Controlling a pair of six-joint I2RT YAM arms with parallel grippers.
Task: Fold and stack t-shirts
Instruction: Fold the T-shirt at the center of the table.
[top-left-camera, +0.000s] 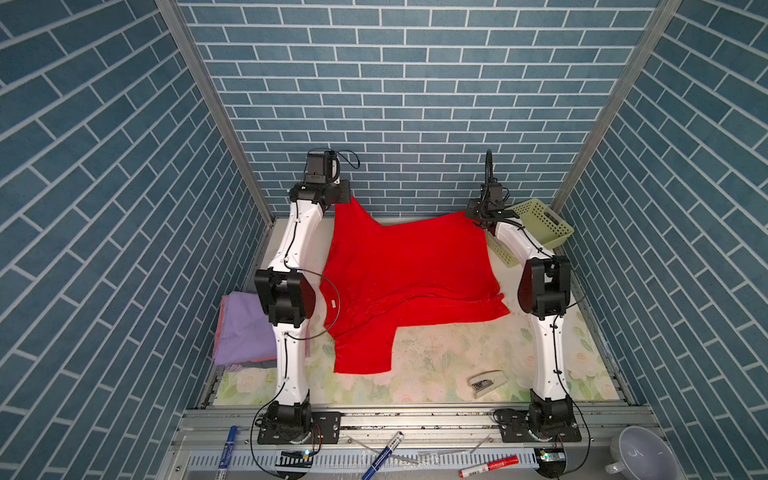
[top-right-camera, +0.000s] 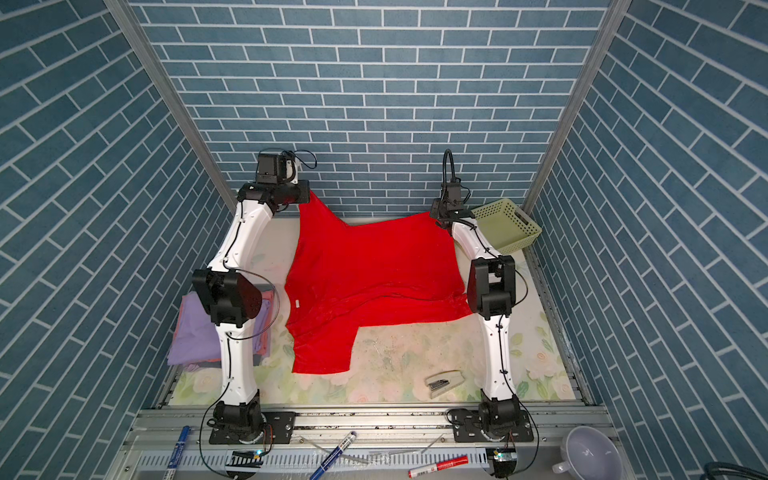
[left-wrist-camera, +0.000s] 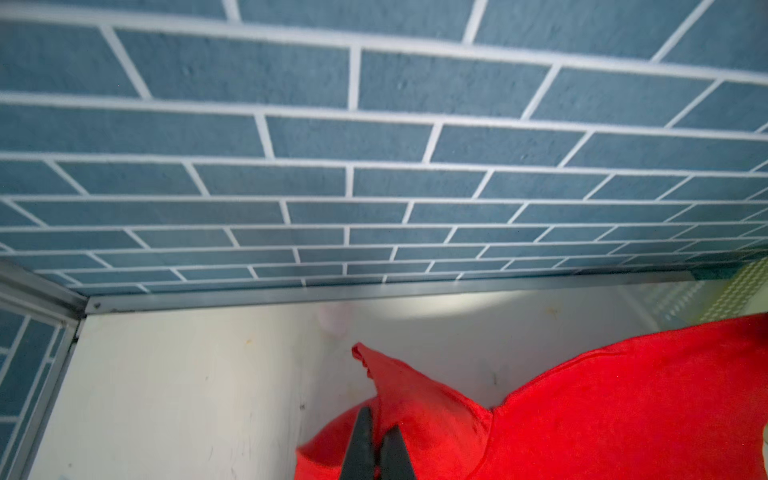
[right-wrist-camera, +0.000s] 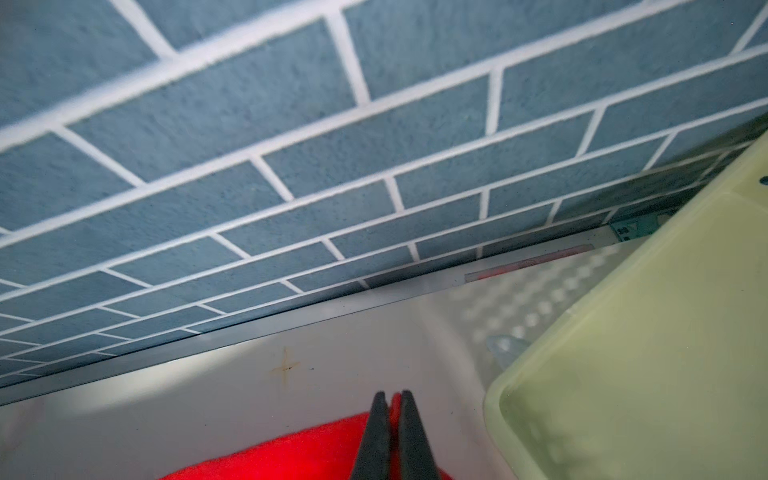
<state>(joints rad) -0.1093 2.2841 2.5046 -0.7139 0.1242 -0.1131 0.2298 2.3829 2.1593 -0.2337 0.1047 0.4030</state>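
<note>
The flower-patterned table (top-left-camera: 436, 361) carries a red t-shirt (top-left-camera: 407, 266) mid-table, a stack of folded t-shirts (top-left-camera: 241, 328) at its left edge, a basket (top-left-camera: 536, 226) in the far right corner and a stapler (top-left-camera: 487, 382) near the front.

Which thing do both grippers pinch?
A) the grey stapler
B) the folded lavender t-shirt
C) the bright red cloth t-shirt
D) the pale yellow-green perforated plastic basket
C: the wrist views show the left gripper and right gripper each shut on the bright red cloth t-shirt.

Matt red cloth t-shirt (top-left-camera: 407, 266); basket (top-left-camera: 549, 226) seemingly plastic.

White arms (top-left-camera: 297, 237), bulky black joints (top-left-camera: 286, 295)
</note>
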